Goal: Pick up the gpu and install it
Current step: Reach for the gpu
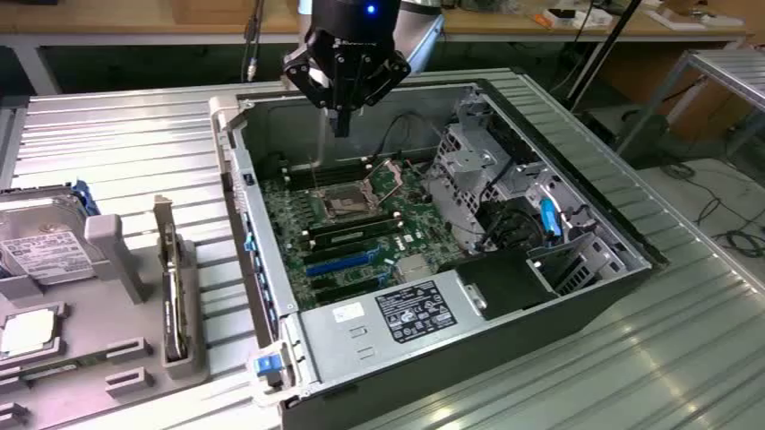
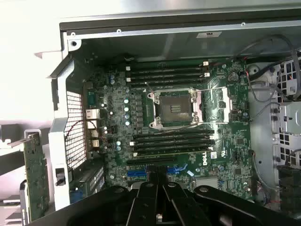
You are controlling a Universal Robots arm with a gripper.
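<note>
Black gripper fingers sit closest to the wrist camera, pressed together at their tips with nothing between them. In the exterior view the gripper hangs tip-down over the far end of an open computer case, clear of everything inside it.

Directly under the gripper lies the green motherboard, flat on the case floor. Its empty CPU socket with a silver frame lies straight below, between two banks of black memory slots. Blue expansion slots sit just past the fingertips. In the exterior view the motherboard has those blue slots on the near side of the gripper, and beyond them a grey power supply with a black label. A metal drive cage stands towards the exterior view's right of the gripper.

The gpu is well apart from the gripper, outside the case towards the exterior view's left. It stands on its edge in a slot of a grey holder on the ribbed metal desk, its silver bracket at the end nearer the gripper. The wrist view catches the gpu beside the case's perforated rear wall.

The same holder carries a hard drive with a white label, a processor chip and a green memory stick, all farther from the gripper than the gpu.
</note>
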